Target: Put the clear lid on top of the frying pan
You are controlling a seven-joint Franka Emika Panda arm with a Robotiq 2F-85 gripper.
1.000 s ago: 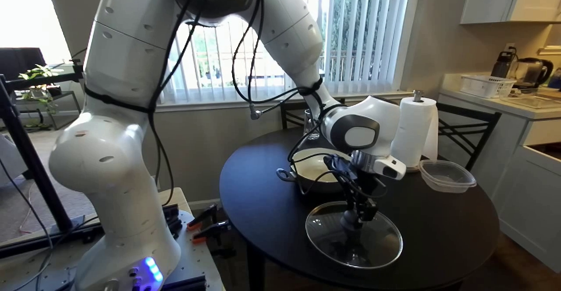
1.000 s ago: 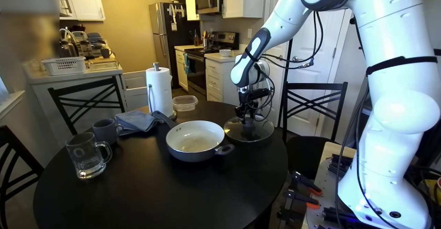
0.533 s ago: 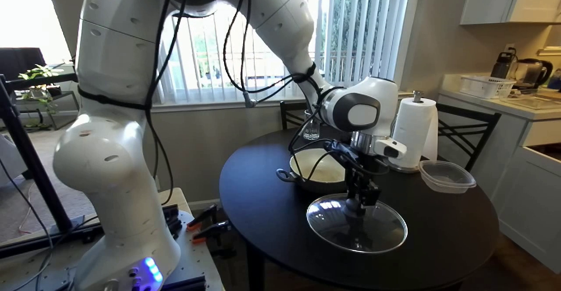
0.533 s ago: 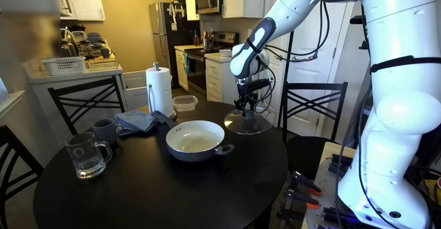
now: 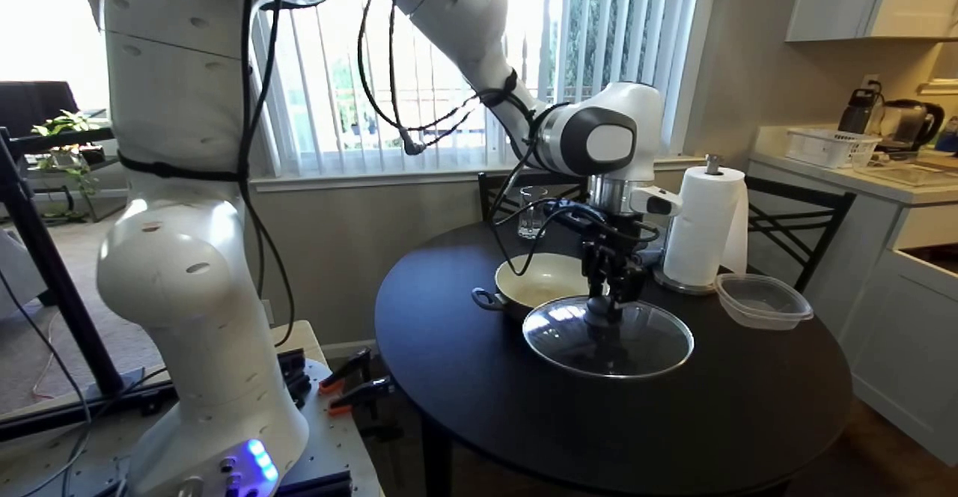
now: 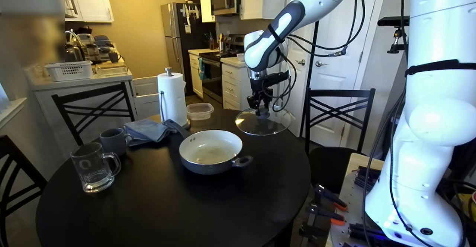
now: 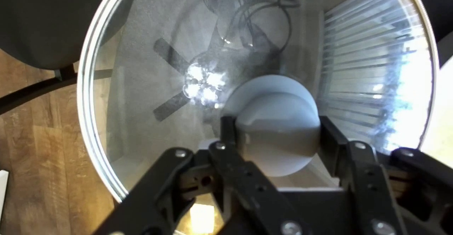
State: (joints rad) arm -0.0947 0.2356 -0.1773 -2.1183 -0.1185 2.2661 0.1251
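Dark round tabletop (image 6: 156,209), seen in both exterior views. Nearest, by the wrist view: my tool (image 7: 277,130) is narrowed on the grey knob (image 7: 276,153), fingers (image 7: 228,132) pressing both its sides. From the knob hangs the clear lid (image 5: 610,343), close to level; exact tilt hard to judge. I read it as off the tabletop, so grasp and lift count as done.

Next out: frying pan (image 6: 211,152) on the tabletop, uncovered. In an exterior view I see a gap between it and the lid, which is held beside the pan and not over it. Left to do, as I judge: carry across, centre the lid over the pan, lower, let go, back off. Call it about halfway. Main risk: coming in too low and nudging the pan.

Farther: grey mug (image 6: 113,142), folded cloth (image 6: 147,131), then paper towel roll (image 6: 172,98), then plastic container (image 6: 200,112). Probably none in my way. Farthest: refrigerator (image 6: 193,50), no part of this job.
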